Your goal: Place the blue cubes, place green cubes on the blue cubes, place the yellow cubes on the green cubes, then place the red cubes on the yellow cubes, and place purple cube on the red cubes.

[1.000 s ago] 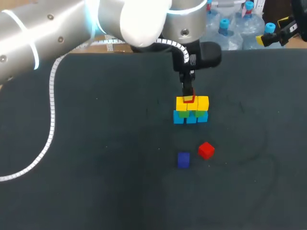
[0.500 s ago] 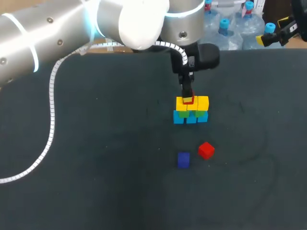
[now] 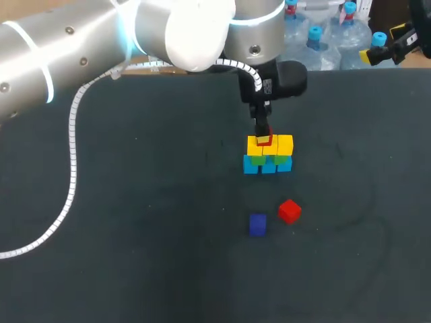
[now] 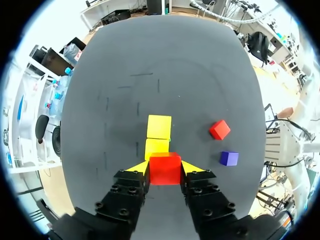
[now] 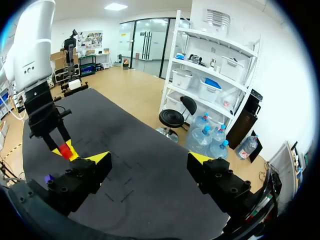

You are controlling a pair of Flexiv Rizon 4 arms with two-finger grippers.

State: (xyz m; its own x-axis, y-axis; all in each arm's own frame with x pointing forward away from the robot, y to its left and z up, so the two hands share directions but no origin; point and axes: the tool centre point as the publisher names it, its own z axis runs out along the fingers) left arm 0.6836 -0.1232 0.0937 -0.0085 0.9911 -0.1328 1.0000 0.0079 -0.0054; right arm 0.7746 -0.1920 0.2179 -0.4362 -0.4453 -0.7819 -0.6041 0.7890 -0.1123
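Over the stacked yellow cubes [image 4: 159, 127], the left gripper [image 3: 263, 136] grasps a red cube [image 4: 165, 169]. A second red cube [image 3: 289, 210] and the purple cube [image 3: 257, 224] lie nearby on the worktop [image 3: 135, 235]. Off to the side, the right gripper [image 5: 150, 162] is released, empty.

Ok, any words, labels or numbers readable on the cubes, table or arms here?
None readable. The held red cube in the left pincer, the stack, the loose red cube and the purple cube show plain faces; the table carries only faint scuff lines.
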